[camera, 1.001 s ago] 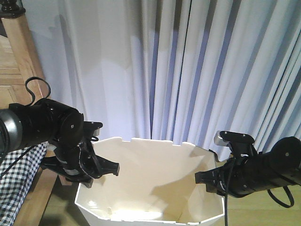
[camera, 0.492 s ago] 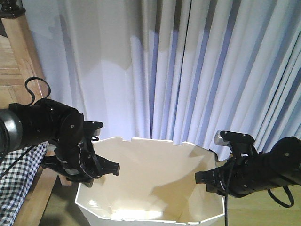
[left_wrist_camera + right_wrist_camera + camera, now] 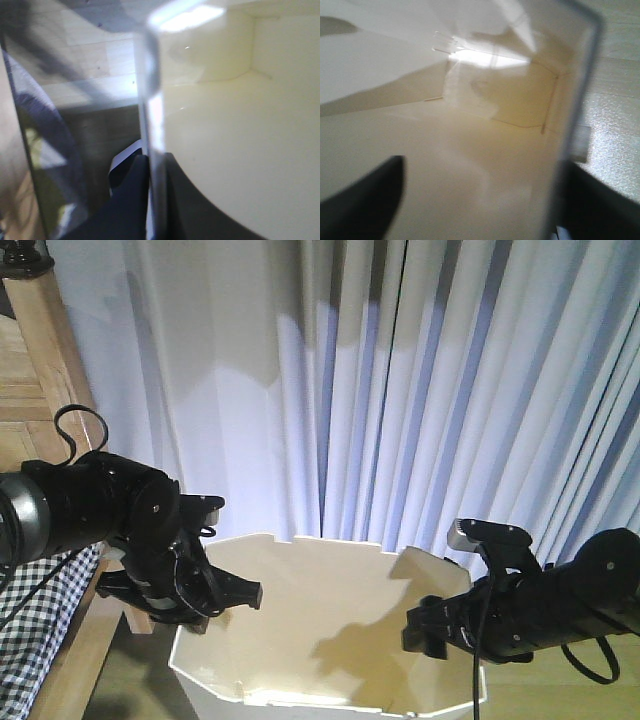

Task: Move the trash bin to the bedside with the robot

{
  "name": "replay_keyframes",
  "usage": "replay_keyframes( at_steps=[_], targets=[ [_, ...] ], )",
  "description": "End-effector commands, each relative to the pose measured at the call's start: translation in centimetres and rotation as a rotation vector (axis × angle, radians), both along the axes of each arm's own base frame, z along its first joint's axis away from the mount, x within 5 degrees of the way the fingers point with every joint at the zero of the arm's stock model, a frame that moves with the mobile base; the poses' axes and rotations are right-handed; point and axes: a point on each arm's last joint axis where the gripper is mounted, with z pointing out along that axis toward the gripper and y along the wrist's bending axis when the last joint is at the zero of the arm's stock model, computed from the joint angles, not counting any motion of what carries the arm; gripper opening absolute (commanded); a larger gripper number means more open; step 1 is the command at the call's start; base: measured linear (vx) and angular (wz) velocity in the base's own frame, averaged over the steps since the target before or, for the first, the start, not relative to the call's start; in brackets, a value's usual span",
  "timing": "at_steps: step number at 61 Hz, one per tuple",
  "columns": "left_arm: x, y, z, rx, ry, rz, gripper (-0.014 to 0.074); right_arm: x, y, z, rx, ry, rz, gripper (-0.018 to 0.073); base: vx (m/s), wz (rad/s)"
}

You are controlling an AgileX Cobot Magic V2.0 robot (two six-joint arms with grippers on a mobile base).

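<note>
The cream-white trash bin (image 3: 330,640) stands low in the front view, before the curtain. My left gripper (image 3: 228,605) is at its left rim. The left wrist view shows that gripper (image 3: 153,161) shut on the bin's thin wall (image 3: 150,100), one finger on each side. My right gripper (image 3: 425,628) is at the right rim. In the right wrist view it (image 3: 485,167) is open, with one finger inside the bin (image 3: 470,140) and the other outside the wall. The bedside shows at the left: a wooden post (image 3: 45,350) and checked bedding (image 3: 30,610).
A pleated white curtain (image 3: 400,390) hangs close behind the bin. Pale wooden floor (image 3: 90,50) shows beside the bin's left wall and again (image 3: 615,100) outside its right wall. The bed frame lies close to my left arm.
The bin has shifted slightly to the right and its rim has turned. My left gripper went with it. My right gripper has slid a little left and down.
</note>
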Motion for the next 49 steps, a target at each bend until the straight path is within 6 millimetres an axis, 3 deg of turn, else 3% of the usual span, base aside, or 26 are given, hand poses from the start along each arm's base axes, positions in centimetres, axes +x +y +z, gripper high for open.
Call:
replay_keyframes(
  at_steps=[1, 16, 49],
  targets=[
    [0.3, -1.3, 3.4, -0.131, -0.143, 0.005, -0.0006, 0.7, 0.3, 2.3, 0.040, -0.099, -0.017, 0.0729, 0.00, 0.00],
    [0.3, -1.3, 3.4, -0.131, -0.144, 0.005, -0.0006, 0.8, 0.3, 2.4, 0.040, -0.104, -0.018, 0.0708, 0.00, 0.00],
    [0.3, -1.3, 3.4, -0.128, -0.145, 0.002, -0.0006, 0.0, -0.6, 4.9, -0.026, -0.214, -0.016, 0.0670, 0.00, 0.00]
  ],
)
